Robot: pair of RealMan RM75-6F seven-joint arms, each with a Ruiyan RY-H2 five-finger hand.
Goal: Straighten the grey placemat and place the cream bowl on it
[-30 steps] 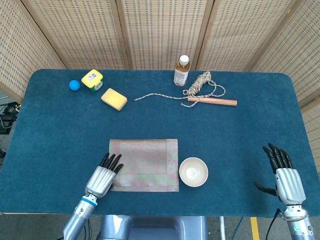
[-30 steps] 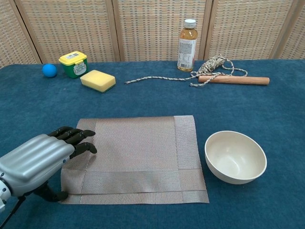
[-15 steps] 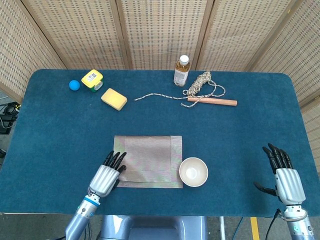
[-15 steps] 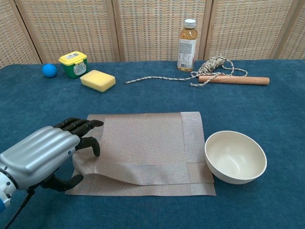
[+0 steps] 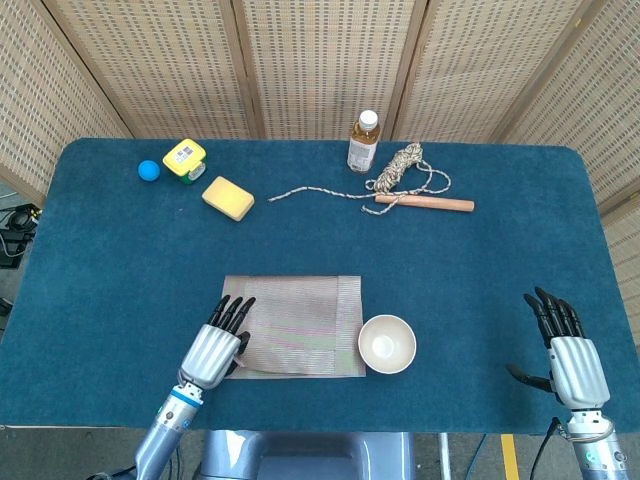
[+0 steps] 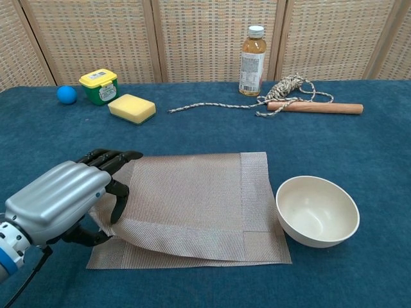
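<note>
Blue felt covers the table (image 5: pixel 480 290). Near its front edge lies the grey placemat (image 6: pixel 192 199), its near-left corner lifted and pinched in my left hand (image 6: pixel 61 200); I judge straightening is underway and flattening comes next. Just right sits the cream bowl (image 6: pixel 316 210). My right hand (image 5: pixel 572 355) hovers spread, holding nothing. Rope (image 5: pixel 400 175) and bottle (image 5: pixel 364 141) lie close together.

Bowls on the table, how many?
1. The cream bowl stands empty and upright at the right edge of the grey placemat, near the table's front. Neither view shows another; nothing looks big enough to hide one.
</note>
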